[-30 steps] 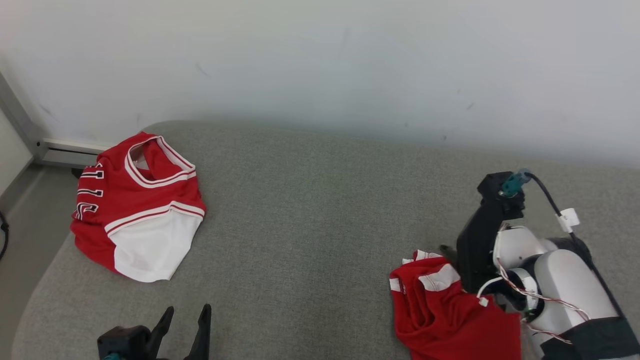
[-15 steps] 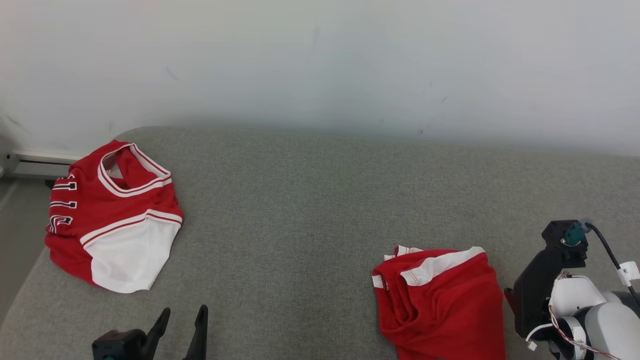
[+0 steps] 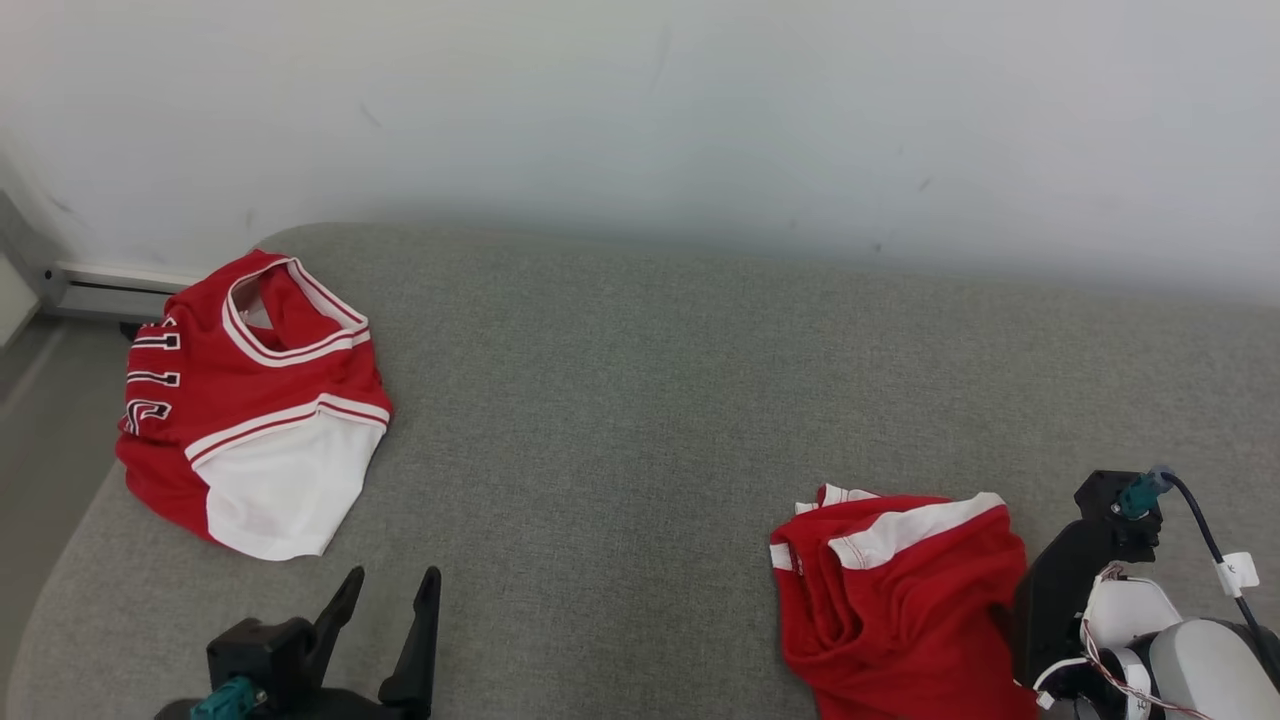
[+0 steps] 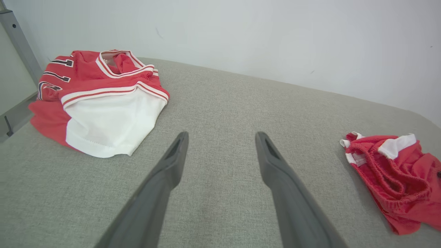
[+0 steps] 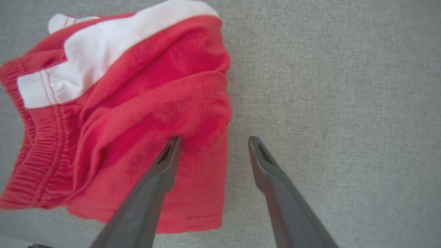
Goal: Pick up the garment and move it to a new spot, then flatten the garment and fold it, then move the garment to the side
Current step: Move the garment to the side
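Lying crumpled at the lower right of the head view, the red shorts [image 3: 900, 610] are seen on the grey cushion [image 3: 620, 400]. A white panel is turned toward the top of the frame, and the gathered waistband is bunched along their left edge.

The right gripper [image 5: 214, 141] is held over the shorts with its two dark prongs spread wide and nothing grasped between them. In the right wrist view one prong is seen over the red cloth near its right edge, and the other over bare cushion. Whether the cloth is touched cannot be told. In the head view the black wrist mount [image 3: 1075, 580] of that arm is placed just beside the right edge of the shorts.

The left gripper [image 3: 392, 585] is found at the lower left of the head view, likewise spread wide and empty, over bare cushion and well apart from the shorts.

A red and white jersey [image 3: 255, 400] with black lettering is laid at the left of the frame, near the cushion's edge. A white wall [image 3: 640, 100] is seen across the top.
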Motion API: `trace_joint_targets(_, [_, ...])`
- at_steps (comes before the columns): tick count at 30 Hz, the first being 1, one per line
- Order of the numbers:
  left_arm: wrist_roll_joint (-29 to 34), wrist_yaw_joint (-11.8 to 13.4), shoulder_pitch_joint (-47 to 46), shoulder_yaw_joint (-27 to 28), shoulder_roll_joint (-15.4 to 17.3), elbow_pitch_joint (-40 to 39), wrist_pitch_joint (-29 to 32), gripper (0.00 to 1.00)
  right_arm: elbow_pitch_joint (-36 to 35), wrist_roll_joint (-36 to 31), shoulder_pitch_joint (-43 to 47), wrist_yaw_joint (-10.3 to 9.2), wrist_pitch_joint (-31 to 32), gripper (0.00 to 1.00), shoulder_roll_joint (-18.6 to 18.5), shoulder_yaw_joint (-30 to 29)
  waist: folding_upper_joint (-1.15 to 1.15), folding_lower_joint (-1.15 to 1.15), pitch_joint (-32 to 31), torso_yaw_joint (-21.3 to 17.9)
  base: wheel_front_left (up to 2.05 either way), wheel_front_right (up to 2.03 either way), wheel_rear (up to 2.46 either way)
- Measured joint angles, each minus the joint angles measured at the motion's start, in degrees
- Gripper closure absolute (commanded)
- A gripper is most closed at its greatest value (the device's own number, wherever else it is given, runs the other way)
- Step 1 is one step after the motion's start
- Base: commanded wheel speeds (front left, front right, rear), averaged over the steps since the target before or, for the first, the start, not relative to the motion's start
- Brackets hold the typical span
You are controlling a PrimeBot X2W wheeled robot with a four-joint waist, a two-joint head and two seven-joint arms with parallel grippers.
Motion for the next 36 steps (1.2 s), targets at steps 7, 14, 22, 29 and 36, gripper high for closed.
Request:
trace_joint_targets(7, [1.1,-0.5,-1.5,-0.5,0.2,-0.5,-0.5,0.00,4.1,0.1,-2.4,-0.34,-1.5,0.00,0.9,-0.7,0.00,0.00,0.7,1.1,0.00,0.00,0.00])
trace_joint_targets(14, [1.4,-1.0,-1.9,-1.2,0.2,-0.6,-0.8,0.00,8.2,0.9,-4.0,-0.42,-2.9,0.00,2.1,-1.9,0.00,0.00,1.2,1.5,0.00,0.00,0.00])
trace_joint_targets(22, [1.4,-1.0,-1.9,-1.4,0.2,-0.4,-0.8,0.00,12.0,0.9,-4.5,-0.58,-4.5,0.00,2.3,-2.8,0.00,0.00,1.6,2.3,0.00,0.00,0.00])
trace_joint_targets(29, [1.4,-1.0,-1.9,-1.4,0.2,-0.1,-1.0,0.00,14.3,1.0,-5.7,-0.58,-5.7,1.00,2.8,-3.0,0.00,0.00,1.9,2.6,0.00,0.00,0.00])
trace_joint_targets(36, [1.4,-1.0,-2.0,-1.3,0.2,0.2,-1.0,0.00,15.7,1.0,-7.1,-0.58,-7.1,1.00,1.5,-4.0,0.00,0.00,2.0,2.6,0.00,0.00,0.00])
